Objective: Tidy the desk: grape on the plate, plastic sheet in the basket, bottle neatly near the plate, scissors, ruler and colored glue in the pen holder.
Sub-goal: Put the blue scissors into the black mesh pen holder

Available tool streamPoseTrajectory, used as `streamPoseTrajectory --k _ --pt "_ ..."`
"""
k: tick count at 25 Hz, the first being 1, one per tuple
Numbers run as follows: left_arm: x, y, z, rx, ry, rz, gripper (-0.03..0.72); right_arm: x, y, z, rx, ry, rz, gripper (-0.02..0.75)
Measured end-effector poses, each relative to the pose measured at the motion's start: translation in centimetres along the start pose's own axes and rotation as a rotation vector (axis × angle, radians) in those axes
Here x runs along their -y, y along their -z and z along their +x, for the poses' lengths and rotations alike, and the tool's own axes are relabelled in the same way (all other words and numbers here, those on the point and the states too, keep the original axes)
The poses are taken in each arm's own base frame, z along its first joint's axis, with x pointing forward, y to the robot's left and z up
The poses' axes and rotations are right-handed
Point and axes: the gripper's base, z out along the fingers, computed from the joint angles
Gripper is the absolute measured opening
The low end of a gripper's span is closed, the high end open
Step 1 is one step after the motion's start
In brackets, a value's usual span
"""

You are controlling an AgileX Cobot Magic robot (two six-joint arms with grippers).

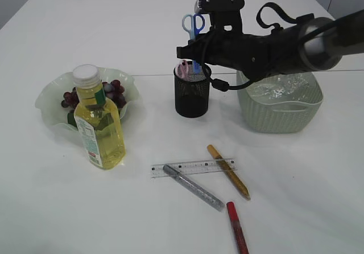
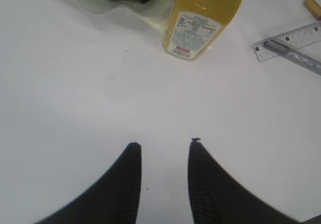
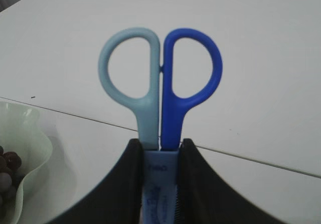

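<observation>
While one scissors (image 3: pixel 160 103) hangs, three pens (image 1: pixel 227 170) lie.

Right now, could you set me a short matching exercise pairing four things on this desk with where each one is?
Things:
1. grapes
2. plastic sheet
3. scissors
4. ruler

Places:
A. flat on the table
B. in the right gripper, above the pen holder
C. on the plate
D. in the basket

Pairs: 1-C, 2-D, 3-B, 4-A
</observation>
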Motion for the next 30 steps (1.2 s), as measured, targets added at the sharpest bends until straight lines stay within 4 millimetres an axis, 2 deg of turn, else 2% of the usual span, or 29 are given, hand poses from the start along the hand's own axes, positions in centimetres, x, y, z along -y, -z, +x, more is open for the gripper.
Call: streamPoseTrajectory --k 6,13,20,23,26,30 --pt "0.0 0.0 0.0 0.000 -0.001 -0.001 0.241 0.1 -0.4 0.7 -0.008 0.000 0.001 0.153" --pt "-0.1 0.0 0.0 0.003 -0.007 -0.009 0.241 0.1 -0.4 0.7 -0.006 0.000 0.001 0.309" --pt "-0.1 0.0 0.0 0.003 -0.008 -0.010 0.241 0.0 0.0 0.8 -0.075 -0.011 0.001 0.333" --pt "-0.1 0.0 0.0 0.003 -0.009 -0.011 0.241 -0.2 1.7 -0.8 -0.157 -0.013 -0.002 0.333" --pt "-0.1 0.0 0.0 0.003 -0.009 -0.011 0.241 -0.4 4.9 -3.7 -0.228 -0.012 -0.008 0.333" --pt "-0.1 0.0 0.0 0.003 -0.009 -0.011 0.241 -0.7 9.0 -6.4 -0.336 -0.010 -0.014 0.333"
